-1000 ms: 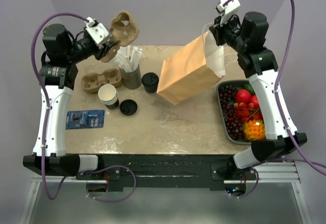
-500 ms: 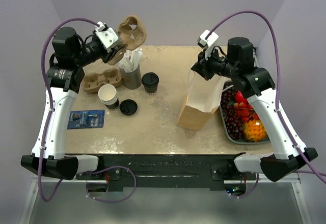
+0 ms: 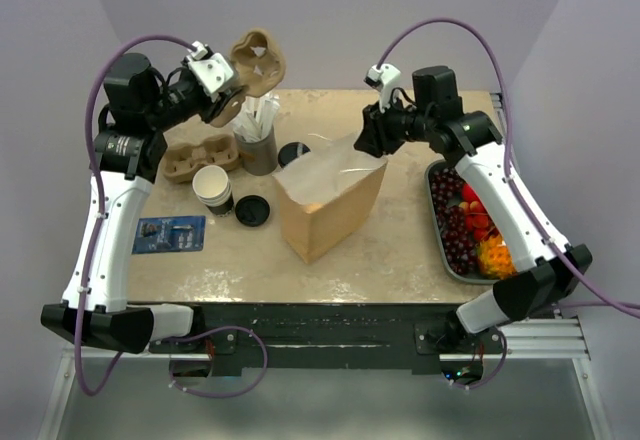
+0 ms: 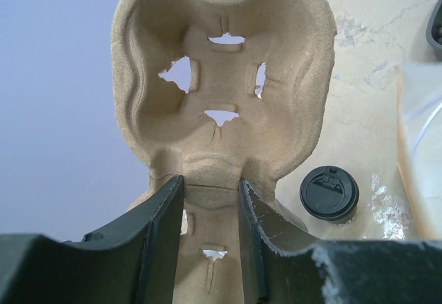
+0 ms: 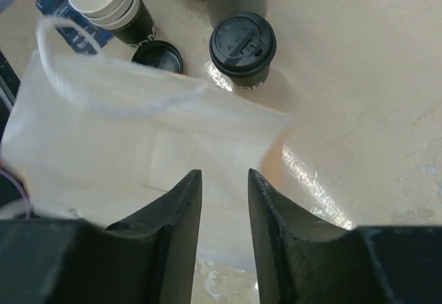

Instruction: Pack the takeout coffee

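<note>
Takeout coffee [image 5: 242, 45], dark cup with its black lid on, stands upright on the table [image 3: 400, 250] just ahead of the right claw [image 5: 224, 221] and a little to the right of its fingertips, past the far rim of the paper bag [image 5: 138, 152]. From above, we see only part of the lid behind the bag's top edge.

The right claw hangs directly over the bag's open mouth with its fingers spread. Nothing sits between them, and the bag's white loop handle [image 5: 103, 93] lies free, forward and to the left of them.

Farther ahead and to the left of this claw are the loose black lid [image 5: 157, 57], close against the bag's far edge, and then the stack of lidless cups [image 5: 110, 0]. A dark holder [image 3: 258, 145] with white sticks stands just beyond the coffee.

The left claw [image 4: 210, 228] is raised at the table's far left corner, pinching the pulp cup carrier [image 4: 221, 90] at its middle ridge, with the carrier standing up beyond the fingers. Below that claw, a second carrier [image 3: 198, 157] lies on the table.

A tray of fruit [image 3: 470, 220] sits off to the right claw's side, well apart from the coffee.
</note>
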Controlling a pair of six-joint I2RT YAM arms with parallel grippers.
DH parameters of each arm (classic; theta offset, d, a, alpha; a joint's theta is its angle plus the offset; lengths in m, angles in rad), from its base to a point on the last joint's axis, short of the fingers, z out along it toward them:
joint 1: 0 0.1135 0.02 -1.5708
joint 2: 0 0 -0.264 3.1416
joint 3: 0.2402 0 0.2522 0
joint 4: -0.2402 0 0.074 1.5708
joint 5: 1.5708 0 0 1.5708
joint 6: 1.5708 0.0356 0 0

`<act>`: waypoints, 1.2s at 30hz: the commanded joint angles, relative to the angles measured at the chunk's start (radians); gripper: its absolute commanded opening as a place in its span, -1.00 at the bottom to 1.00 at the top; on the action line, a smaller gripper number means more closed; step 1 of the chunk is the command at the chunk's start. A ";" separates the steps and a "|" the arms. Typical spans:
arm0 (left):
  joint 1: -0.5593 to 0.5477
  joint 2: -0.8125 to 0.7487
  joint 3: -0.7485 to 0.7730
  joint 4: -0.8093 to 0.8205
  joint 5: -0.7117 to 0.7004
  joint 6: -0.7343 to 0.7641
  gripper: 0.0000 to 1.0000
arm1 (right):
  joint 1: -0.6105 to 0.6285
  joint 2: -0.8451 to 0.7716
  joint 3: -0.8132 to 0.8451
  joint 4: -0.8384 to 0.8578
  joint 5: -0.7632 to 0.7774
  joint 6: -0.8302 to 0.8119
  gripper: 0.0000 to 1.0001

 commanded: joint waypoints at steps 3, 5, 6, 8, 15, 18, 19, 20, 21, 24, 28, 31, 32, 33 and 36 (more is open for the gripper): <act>-0.006 0.010 0.001 0.040 -0.023 0.005 -1.00 | -0.003 0.076 0.179 -0.079 -0.141 -0.192 0.18; -0.006 0.020 0.008 0.037 -0.026 0.002 -1.00 | -0.008 0.087 0.210 -0.075 -0.149 -0.231 0.28; -0.006 0.021 0.013 0.034 -0.028 0.002 -1.00 | -0.017 0.099 0.216 -0.055 -0.151 -0.242 0.30; -0.006 0.026 0.022 0.031 -0.037 0.002 -1.00 | -0.027 0.117 0.237 -0.037 -0.173 -0.270 0.33; -0.004 0.030 0.036 0.004 -0.069 0.025 -1.00 | -0.035 0.263 0.328 -0.055 -0.394 -0.443 0.33; -0.004 0.030 0.035 0.002 -0.074 0.022 -1.00 | -0.034 0.333 0.364 -0.075 -0.430 -0.471 0.31; -0.004 0.030 0.036 -0.001 -0.072 0.019 -1.00 | -0.032 0.372 0.400 -0.092 -0.451 -0.488 0.31; -0.004 0.030 0.035 -0.001 -0.077 0.017 -1.00 | -0.031 0.386 0.415 -0.111 -0.459 -0.530 0.31; -0.004 0.027 0.035 -0.003 -0.078 0.017 -1.00 | -0.029 0.393 0.423 -0.139 -0.460 -0.550 0.30; -0.006 0.030 0.035 -0.001 -0.086 0.020 -1.00 | -0.026 0.407 0.415 -0.135 -0.460 -0.584 0.31; -0.006 0.033 0.038 0.002 -0.086 0.014 -1.00 | -0.017 0.423 0.421 -0.147 -0.468 -0.615 0.32; -0.006 0.035 0.038 0.000 -0.084 0.015 -1.00 | -0.005 0.436 0.421 -0.165 -0.465 -0.646 0.30; -0.006 0.035 0.038 0.000 -0.084 0.014 -1.00 | -0.001 0.439 0.420 -0.168 -0.468 -0.650 0.29; -0.006 0.035 0.036 -0.001 -0.084 0.015 -1.00 | 0.008 0.450 0.421 -0.178 -0.477 -0.653 0.29; -0.007 0.035 0.036 -0.001 -0.083 0.012 -1.00 | 0.026 0.459 0.424 -0.193 -0.476 -0.660 0.22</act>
